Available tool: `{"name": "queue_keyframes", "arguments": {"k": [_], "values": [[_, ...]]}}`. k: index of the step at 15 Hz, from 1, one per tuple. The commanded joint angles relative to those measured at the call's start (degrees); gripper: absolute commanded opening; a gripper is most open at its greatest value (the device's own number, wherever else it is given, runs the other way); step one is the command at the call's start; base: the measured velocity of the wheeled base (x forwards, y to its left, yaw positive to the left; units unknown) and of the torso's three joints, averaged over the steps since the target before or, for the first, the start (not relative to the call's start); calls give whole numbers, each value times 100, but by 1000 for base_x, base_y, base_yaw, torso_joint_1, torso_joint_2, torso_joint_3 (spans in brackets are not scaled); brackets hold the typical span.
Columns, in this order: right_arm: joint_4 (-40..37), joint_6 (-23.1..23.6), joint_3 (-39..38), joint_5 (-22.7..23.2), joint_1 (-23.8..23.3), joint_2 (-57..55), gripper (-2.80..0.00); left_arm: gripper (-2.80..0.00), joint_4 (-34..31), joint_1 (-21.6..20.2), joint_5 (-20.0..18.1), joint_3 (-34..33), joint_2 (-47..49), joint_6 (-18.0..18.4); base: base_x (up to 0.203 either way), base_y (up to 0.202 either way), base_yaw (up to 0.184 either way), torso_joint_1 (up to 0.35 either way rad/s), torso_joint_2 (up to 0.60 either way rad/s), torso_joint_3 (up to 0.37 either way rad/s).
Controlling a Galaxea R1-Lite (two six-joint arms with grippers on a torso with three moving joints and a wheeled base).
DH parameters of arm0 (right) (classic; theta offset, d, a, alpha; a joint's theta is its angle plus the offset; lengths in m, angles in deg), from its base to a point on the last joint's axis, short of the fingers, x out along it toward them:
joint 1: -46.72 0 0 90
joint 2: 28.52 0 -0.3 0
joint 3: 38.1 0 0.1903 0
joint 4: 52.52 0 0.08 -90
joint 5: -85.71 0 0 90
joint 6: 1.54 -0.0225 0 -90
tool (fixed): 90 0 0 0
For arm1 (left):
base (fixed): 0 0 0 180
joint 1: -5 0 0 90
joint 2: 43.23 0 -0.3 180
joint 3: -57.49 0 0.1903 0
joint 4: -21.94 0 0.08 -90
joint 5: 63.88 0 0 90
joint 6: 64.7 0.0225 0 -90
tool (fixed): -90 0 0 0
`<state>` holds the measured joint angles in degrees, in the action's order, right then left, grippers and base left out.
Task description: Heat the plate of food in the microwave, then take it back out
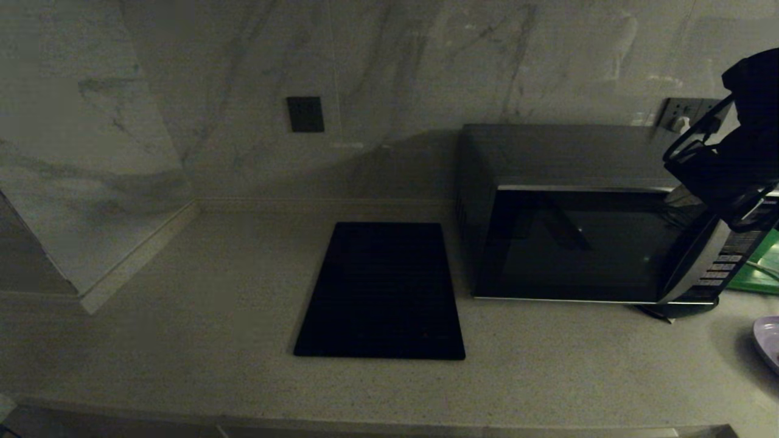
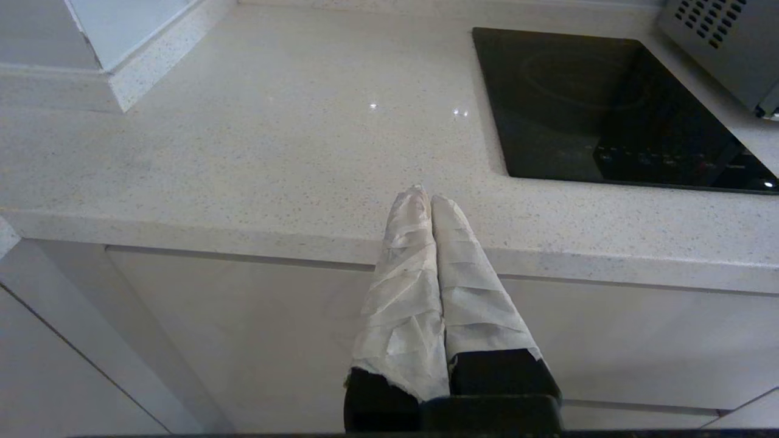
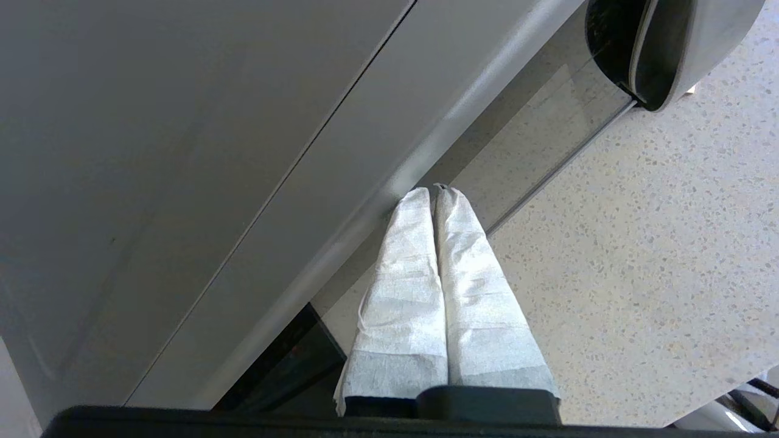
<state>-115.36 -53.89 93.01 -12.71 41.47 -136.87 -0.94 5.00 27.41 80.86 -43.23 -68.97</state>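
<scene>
Microwave (image 1: pixel 584 243) sits on the counter (image 1: pixel 213 316) just right of the black cooktop (image 1: pixel 380 292), door closed. I have the right gripper (image 3: pixel 433 190) raised at its upper right front edge, fingers pressed together, tips at the silver trim above the door glass. My left gripper (image 2: pixel 426 198) is parked at the counter's front edge, fingers together, holding nothing. Only the plate (image 1: pixel 768 340) rim shows, far right.
</scene>
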Motion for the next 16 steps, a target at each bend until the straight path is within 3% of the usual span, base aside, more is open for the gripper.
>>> {"name": "queue_keyframes", "arguments": {"k": [1,8,16], "values": [[-43,-30,-47,-1,-2,71,-280,-280,4,0,3,0,0,-4,0,0,0,0,0,0],[-39,170,-853,-33,-93,1207,-280,-280,4,0,3,0,2,-4,0,0,0,0,0,0],[-18,1759,-1989,-75,-552,3388,-280,-280,4,0,3,0,0,-4,0,0,0,0,0,0]]}}
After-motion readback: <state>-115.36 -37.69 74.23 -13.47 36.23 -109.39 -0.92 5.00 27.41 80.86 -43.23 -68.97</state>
